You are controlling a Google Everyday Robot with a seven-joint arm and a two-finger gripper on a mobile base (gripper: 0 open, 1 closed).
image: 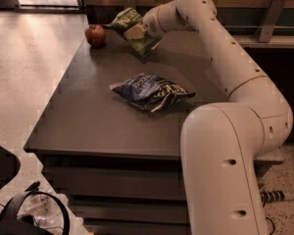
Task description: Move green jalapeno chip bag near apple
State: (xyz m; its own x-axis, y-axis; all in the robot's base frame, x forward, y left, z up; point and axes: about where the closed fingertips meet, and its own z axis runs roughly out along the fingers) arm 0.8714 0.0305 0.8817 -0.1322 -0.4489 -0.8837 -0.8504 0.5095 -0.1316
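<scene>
The green jalapeno chip bag hangs in my gripper at the far end of the dark table, its lower corner close to the tabletop. The gripper is shut on the bag's middle. The red apple sits on the table's far left corner, a short way left of the bag and apart from it.
A dark blue and white chip bag lies in the middle of the table. My white arm reaches over the table's right side. A counter ledge runs behind on the right. Dark gear lies on the floor at front left.
</scene>
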